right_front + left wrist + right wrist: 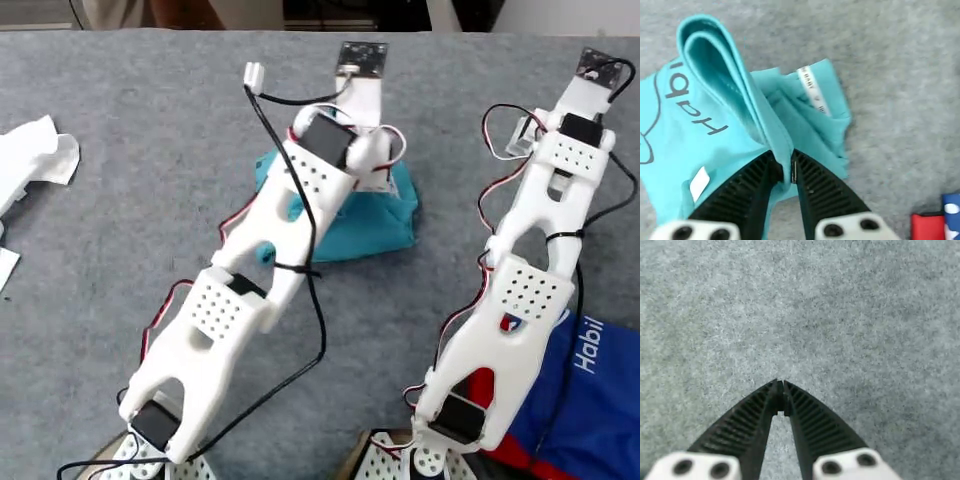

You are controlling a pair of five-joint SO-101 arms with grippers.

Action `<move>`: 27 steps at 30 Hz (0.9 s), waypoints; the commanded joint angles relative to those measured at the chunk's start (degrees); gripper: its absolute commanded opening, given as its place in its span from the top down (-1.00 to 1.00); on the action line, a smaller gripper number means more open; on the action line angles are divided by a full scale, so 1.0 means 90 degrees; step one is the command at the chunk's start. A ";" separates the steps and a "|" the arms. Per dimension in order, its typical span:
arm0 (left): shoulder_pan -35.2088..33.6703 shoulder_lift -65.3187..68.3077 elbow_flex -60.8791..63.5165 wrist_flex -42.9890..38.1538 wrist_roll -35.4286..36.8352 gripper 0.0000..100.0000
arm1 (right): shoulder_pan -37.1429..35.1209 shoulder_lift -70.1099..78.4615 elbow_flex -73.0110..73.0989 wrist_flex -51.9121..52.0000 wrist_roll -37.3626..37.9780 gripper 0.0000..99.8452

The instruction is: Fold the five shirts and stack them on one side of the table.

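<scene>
A teal shirt (pixel 365 220) lies crumpled near the table's middle, partly under the left arm. In the left wrist view my left gripper (pixel 785 169) is shut on a raised fold of the teal shirt (pixel 715 75), pinching the cloth between its black fingers (pixel 747 192). My right gripper (pixel 780 400) is shut with nothing in it, over bare grey table. In the high view the right arm stretches to the far right with its wrist (pixel 580 110) near the back edge. A blue shirt (pixel 590 400) and a red one (pixel 480 385) lie at the front right beneath that arm.
White cloth (pixel 35 160) lies at the left edge of the grey table (pixel 150 230). A corner of red and blue cloth (pixel 940 220) shows in the left wrist view. The arm bases (pixel 400 455) stand at the front edge.
</scene>
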 commanded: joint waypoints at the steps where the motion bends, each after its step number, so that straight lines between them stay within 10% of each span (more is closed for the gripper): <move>1: 0.0147 -0.0405 -0.0283 -0.0400 0.0352 0.96 | 0.0093 -0.0044 -0.0151 -0.0117 -0.0059 0.99; 21: 0.0186 0.0337 -0.0361 0.0049 0.1280 0.53 | 0.0063 -0.0044 -0.0142 -0.0127 -0.0020 0.99; 27: -0.0889 0.0405 -0.0752 0.0293 0.1280 0.63 | 0.0054 -0.0044 -0.0142 -0.0127 -0.0010 0.99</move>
